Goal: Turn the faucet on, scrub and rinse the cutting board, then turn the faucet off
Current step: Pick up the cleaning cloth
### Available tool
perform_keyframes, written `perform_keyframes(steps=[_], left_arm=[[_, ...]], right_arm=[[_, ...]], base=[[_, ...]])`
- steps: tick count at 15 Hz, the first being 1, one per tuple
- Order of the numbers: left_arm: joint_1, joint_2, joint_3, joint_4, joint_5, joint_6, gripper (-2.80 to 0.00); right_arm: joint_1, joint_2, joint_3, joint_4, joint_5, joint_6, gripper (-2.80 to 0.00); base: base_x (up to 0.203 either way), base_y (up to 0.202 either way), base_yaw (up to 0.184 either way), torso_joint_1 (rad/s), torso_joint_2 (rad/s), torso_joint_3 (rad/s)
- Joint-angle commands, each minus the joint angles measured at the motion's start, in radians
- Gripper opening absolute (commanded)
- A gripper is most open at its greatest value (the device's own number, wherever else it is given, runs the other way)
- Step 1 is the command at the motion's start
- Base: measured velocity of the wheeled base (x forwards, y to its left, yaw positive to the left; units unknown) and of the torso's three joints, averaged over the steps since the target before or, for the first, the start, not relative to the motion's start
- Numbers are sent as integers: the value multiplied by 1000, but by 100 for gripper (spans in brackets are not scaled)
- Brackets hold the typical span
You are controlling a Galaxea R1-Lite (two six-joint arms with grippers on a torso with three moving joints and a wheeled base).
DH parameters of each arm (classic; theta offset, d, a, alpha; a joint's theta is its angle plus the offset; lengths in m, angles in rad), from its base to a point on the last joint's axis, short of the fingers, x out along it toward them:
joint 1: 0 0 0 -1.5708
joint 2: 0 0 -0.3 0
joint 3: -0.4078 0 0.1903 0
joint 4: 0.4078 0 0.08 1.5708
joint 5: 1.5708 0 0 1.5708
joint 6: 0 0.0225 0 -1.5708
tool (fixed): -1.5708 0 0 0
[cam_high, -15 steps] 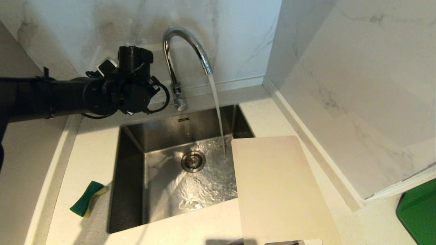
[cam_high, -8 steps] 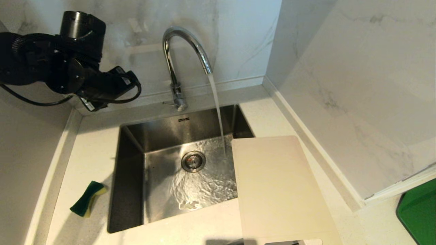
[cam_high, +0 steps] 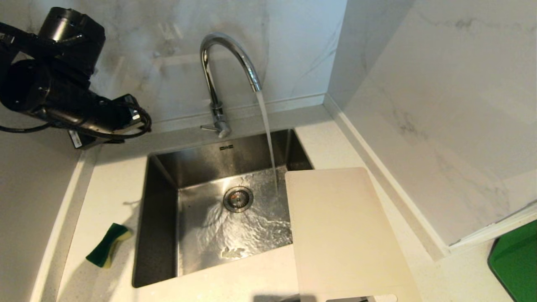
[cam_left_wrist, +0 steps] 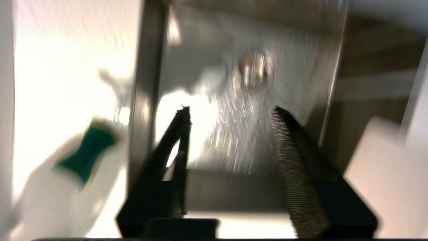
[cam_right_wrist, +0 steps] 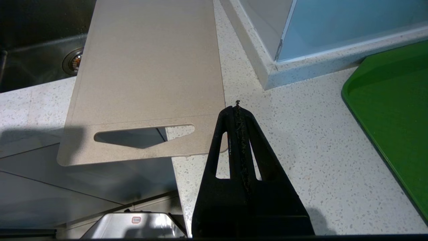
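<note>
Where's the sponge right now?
In the head view the sponge lies on the countertop left of the sink, near its front-left corner, clear of the left gripper, which is raised by the back wall.

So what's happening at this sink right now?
The faucet is running into the sink. The left end effector, jaws apart and holding nothing, hangs over the counter's back left corner. The cutting board lies on the counter right of the sink, one edge overhanging the basin, apparently dry and not yet scrubbed. The sponge lies untouched left of the sink. The right end effector is shut and empty by the board's handle end.
</note>
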Motion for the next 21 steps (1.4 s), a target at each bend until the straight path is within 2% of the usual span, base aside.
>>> perform_keyframes(steps=[1, 3, 6, 11, 16, 21], left_arm=[[39, -52, 4, 125, -105, 28, -280], [78, -66, 54, 138, -113, 49, -280], [116, -122, 182, 136, -140, 113, -280], [146, -238, 389, 122, -196, 276, -280], [166, -274, 521, 77, -198, 289, -280], [165, -278, 552, 68, -199, 288, -280]], right_arm=[[-1, 0, 0, 0, 0, 0, -280], [-1, 0, 0, 0, 0, 0, -280], [0, 0, 0, 0, 1, 0, -280], [0, 0, 0, 0, 0, 0, -280], [-1, 0, 0, 1, 0, 0, -280], [0, 0, 0, 0, 0, 0, -280]], base=[[0, 0, 0, 0, 0, 0], [0, 0, 0, 0, 0, 0], [0, 0, 0, 0, 0, 0], [0, 0, 0, 0, 0, 0], [0, 0, 0, 0, 0, 0], [0, 0, 0, 0, 0, 0]])
